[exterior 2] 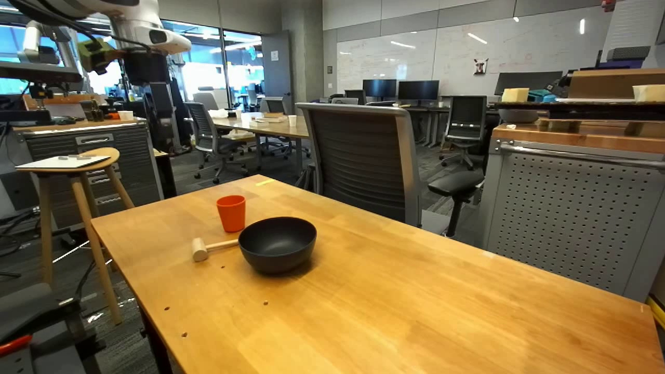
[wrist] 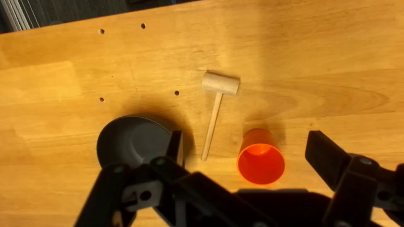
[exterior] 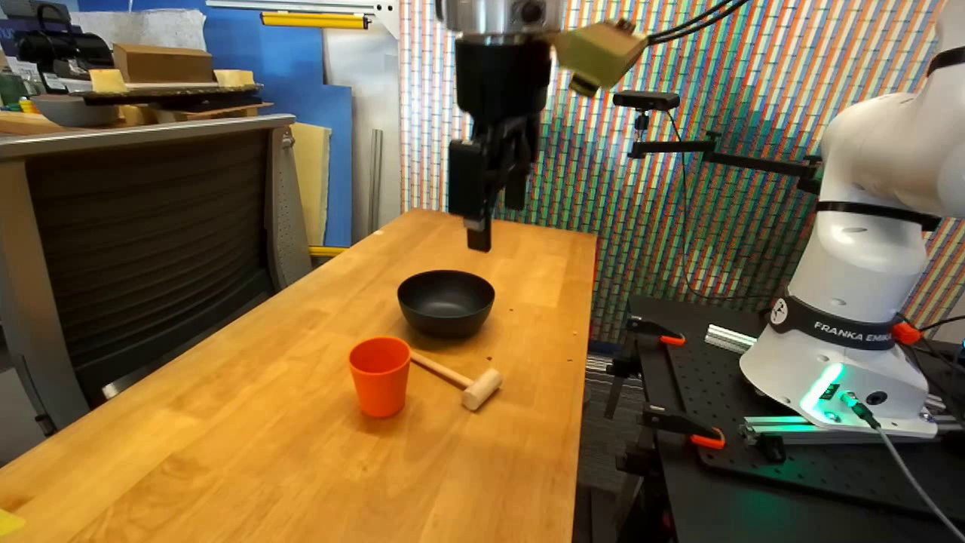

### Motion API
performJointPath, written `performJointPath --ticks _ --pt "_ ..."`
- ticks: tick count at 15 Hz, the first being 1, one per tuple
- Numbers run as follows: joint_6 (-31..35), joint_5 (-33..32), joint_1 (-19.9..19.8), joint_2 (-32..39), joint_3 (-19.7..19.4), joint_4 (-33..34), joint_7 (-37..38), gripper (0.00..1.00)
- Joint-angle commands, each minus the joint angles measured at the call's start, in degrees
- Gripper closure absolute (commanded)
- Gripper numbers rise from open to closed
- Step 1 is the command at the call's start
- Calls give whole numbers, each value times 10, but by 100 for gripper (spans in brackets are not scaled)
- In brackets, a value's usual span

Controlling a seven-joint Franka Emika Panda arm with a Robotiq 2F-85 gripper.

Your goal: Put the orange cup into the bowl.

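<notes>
The orange cup [exterior: 381, 388] stands upright on the wooden table, and it shows in both exterior views [exterior 2: 231, 214]. The black bowl [exterior: 446, 320] stands close to the cup, and it also shows in both exterior views [exterior 2: 278, 254]. My gripper [exterior: 497, 220] is raised above the table, apart from both things. In the wrist view my gripper [wrist: 246, 138] is open with nothing held. The cup [wrist: 261, 167] appears between the spread fingers, well below them. The bowl [wrist: 135, 142] is partly hidden behind the left-hand finger.
A small wooden mallet [exterior: 481, 388] lies on the table [exterior 2: 415, 301] between cup and bowl, its handle end near both. A chair [exterior 2: 363, 161] stands against the long table edge. A camera on an arm [exterior: 646, 100] is beside the robot.
</notes>
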Motion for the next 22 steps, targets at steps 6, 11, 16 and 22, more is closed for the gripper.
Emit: performJointPath --ticks 6,11,16,22 --pt "-16 -113 94 270 -118 169 53 0" --pt "-17 -92 135 352 -163 246 36 0" --pt "-11 -100 158 386 -200 268 46 50" --pt "-7 -95 159 408 -223 276 37 96"
